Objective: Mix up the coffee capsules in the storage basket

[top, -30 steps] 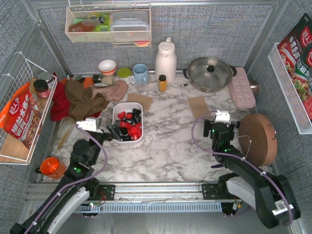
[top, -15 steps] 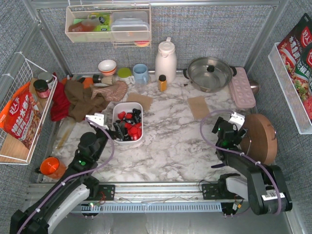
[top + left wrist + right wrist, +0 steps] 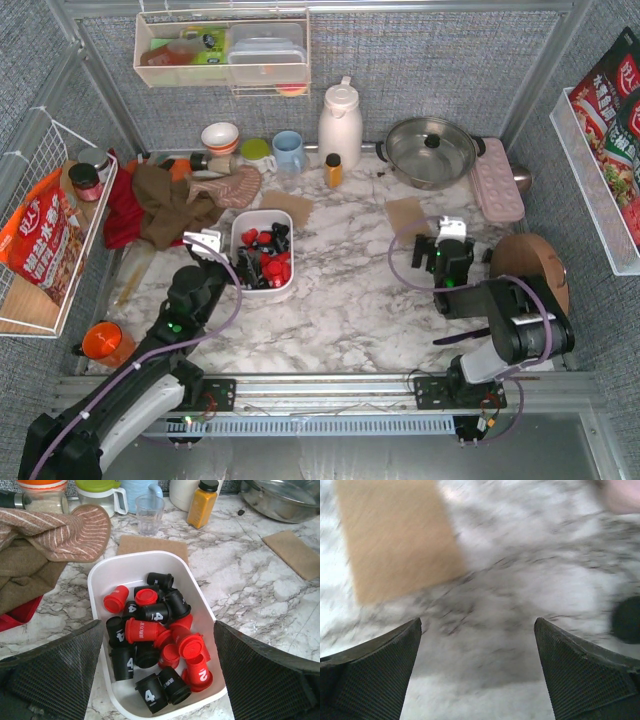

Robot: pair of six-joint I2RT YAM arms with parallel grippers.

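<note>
White-grey marble tabletop (image 3: 340,300), clutter along the back. Shallow white plastic storage basket (image 3: 95,587) sits left of centre, with red and black coffee capsules (image 3: 150,630) heaped inside, colours intermixed. Left gripper (image 3: 157,625) hovers over the basket's near end, jaws wide, empty. Right gripper (image 3: 477,622) is over bare marble beside a tan square mat (image 3: 395,540), jaws wide, empty; that view is blurred.

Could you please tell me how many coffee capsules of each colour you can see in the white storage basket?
Red coffee capsules: 8
Black coffee capsules: 9
Total: 17 visible in the storage basket; they lie piled, so a few more may be hidden underneath.
</note>
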